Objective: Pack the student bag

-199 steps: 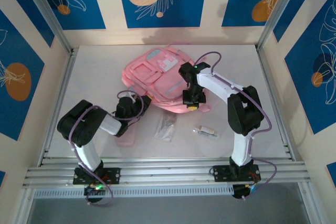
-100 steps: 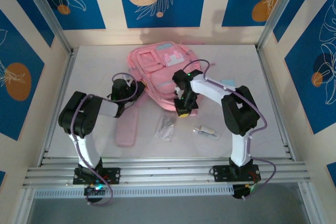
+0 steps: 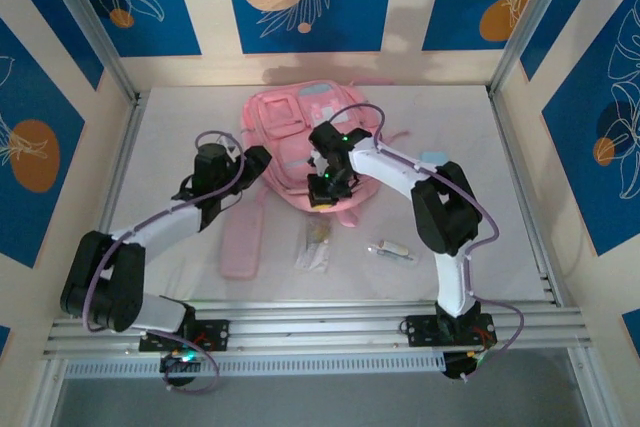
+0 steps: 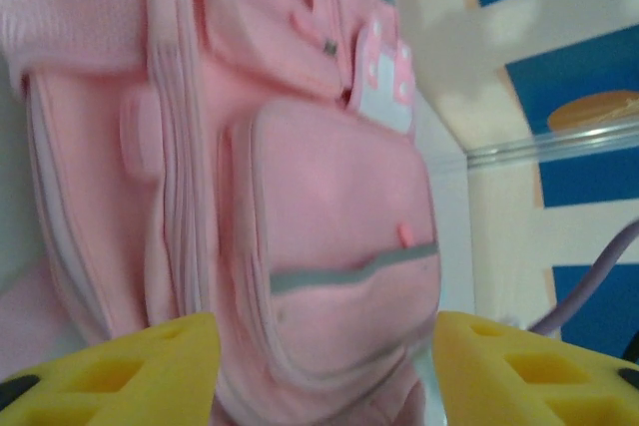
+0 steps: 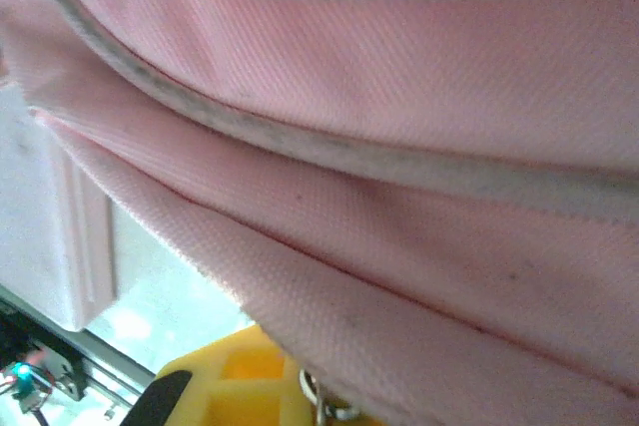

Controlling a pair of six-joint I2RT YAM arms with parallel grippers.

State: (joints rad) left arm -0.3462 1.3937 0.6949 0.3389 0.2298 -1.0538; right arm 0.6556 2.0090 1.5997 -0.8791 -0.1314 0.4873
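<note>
Up at the back of the table [image 3: 170,127], the bag [image 3: 290,132] lies flat with its front pockets facing up. My left gripper [image 4: 324,376] has its yellow fingers [image 4: 120,371] spread wide, just beside the bag's left side. My right gripper [image 3: 322,187] is at the near edge with pink fabric draped over it, so I can't tell if it's pinching the fabric.

- We find the student bag [image 3: 290,137] filling the far centre of the table [image 3: 520,217], close to the back wall [image 3: 210,67].
- The pink pencil case [image 3: 242,242], a clear packet [image 3: 315,245] and a small white item [image 3: 392,249] lie in a row before the bag, with gaps between them.
- We see bare table to the right of the right arm [image 3: 440,207] and along the near rail [image 3: 320,327].
</note>
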